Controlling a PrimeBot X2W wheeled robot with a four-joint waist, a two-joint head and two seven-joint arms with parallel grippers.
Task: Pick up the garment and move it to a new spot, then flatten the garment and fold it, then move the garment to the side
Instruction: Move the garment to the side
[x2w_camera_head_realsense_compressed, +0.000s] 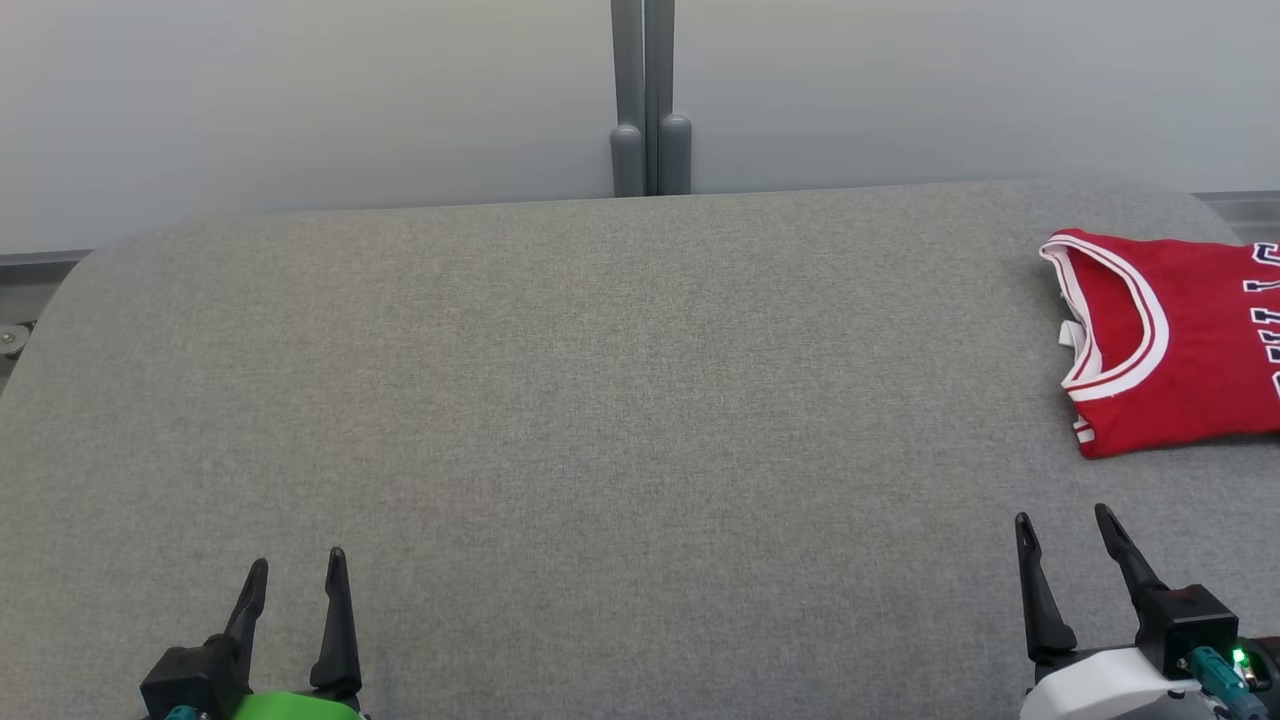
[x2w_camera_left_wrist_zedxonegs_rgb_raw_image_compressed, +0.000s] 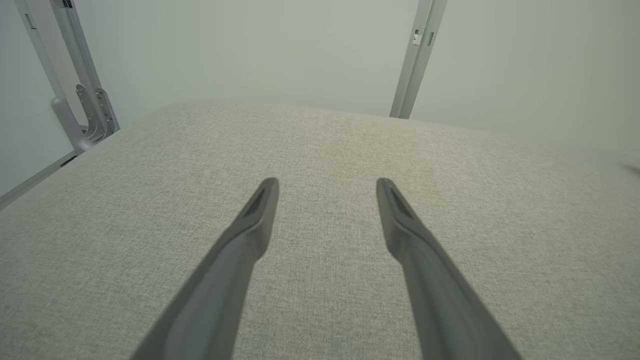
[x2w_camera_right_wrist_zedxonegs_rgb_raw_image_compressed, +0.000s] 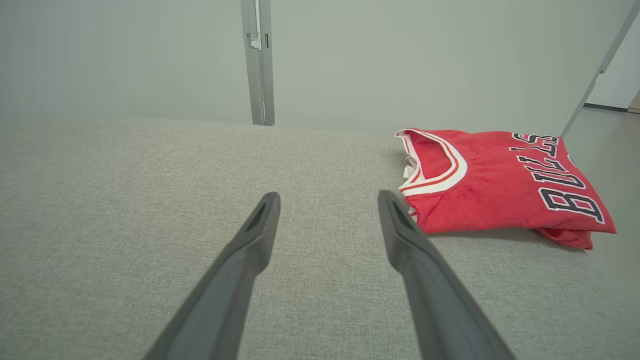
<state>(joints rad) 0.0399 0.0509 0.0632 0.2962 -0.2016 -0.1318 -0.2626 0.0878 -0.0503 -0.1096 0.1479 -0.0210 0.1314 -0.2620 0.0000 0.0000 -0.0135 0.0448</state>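
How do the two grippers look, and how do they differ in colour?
Both have two long, dark, tapering fingers on black blocks. The left gripper sits on a green shell; the right gripper sits on a white shell with a teal plug and a small green light.

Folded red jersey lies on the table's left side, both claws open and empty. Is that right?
No: the head view shows the red jersey on the right side of the table. The left claw and right claw are open and empty.
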